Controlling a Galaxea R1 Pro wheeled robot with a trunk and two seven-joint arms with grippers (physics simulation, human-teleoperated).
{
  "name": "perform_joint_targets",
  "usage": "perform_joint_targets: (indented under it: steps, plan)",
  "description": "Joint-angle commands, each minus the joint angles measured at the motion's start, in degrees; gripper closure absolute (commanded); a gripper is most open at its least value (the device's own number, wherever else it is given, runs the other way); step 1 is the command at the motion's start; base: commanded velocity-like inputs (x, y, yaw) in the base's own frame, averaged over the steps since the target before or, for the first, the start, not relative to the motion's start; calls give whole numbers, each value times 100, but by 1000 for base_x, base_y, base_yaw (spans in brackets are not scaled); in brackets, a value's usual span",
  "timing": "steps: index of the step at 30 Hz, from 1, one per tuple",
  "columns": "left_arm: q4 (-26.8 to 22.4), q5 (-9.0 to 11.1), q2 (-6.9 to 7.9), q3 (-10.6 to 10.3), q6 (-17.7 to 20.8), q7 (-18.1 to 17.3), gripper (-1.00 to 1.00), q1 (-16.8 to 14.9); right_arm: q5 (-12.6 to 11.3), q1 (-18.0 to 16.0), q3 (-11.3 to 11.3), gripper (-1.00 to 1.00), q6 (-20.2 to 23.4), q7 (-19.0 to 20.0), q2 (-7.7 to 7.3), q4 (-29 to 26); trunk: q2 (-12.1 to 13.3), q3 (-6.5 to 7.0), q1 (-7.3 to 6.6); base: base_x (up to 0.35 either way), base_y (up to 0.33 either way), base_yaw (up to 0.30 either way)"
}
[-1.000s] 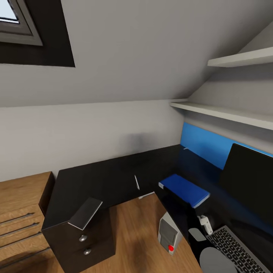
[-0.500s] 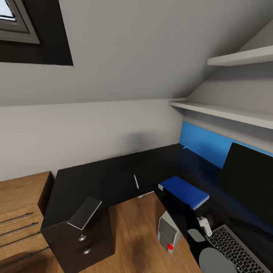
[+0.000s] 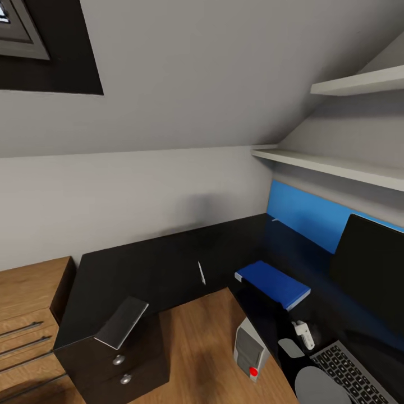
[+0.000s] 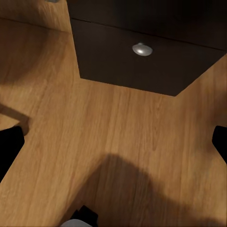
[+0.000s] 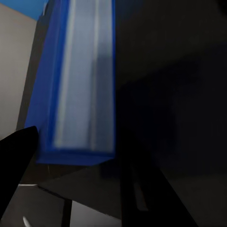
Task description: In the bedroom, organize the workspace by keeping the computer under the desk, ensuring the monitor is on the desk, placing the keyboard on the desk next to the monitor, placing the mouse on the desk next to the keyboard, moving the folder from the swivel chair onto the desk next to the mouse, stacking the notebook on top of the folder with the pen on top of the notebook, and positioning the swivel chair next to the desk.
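Observation:
In the head view the black L-shaped desk [image 3: 168, 264] fills the corner. The blue folder [image 3: 273, 283] lies flat on it near the inner corner, and the thin pen [image 3: 201, 272] lies to its left. The grey notebook [image 3: 122, 322] rests tilted on the desk's left end, above the drawers. The monitor [image 3: 373, 275] stands at the right with the keyboard [image 3: 350, 373] in front of it. The computer [image 3: 249, 350] stands on the floor by the desk. My right gripper [image 5: 113, 151] is open and faces the folder [image 5: 80, 80] edge-on. My left gripper [image 4: 113, 142] is open over the floor. The swivel chair is out of view, and I cannot make out the mouse.
A light-wood drawer chest [image 3: 28, 303] stands left of the desk. The black drawer unit [image 3: 120, 365] with silver knobs [image 4: 142, 49] sits under the desk's left end. White shelves [image 3: 336, 165] and a sloped ceiling hang above the right side. Part of my right arm [image 3: 303, 334] shows by the desk edge.
The whole picture has shifted slightly as the camera moved a little forward. The desk's things keep their places.

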Motion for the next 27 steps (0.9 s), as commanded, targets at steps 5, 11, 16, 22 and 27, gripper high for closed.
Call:
perform_joint_targets:
  steps: [5,11,16,22,27]
  plan:
    - [2,-16,-1,16,-13,2,-100,-4,-57,-5,-16,100,6,56,-18,7,-7,-9,2,20,0,0]
    - [2,-16,-1,16,-13,2,-100,-4,-54,-5,-14,100,32,57,-21,7,-7,-9,2,2,0,0]
    - [2,-16,-1,16,-13,2,-100,-4,-54,-5,-8,100,38,118,-14,16,-7,-9,2,0,0,0]
    - [2,-16,-1,16,-13,2,-100,-4,-53,-5,-7,100,44,125,-27,46,-7,-9,2,0,0,0]
    - [2,-16,-1,16,-13,2,-100,-4,-47,-5,-7,100,37,134,-22,51,-7,-9,2,0,0,0]
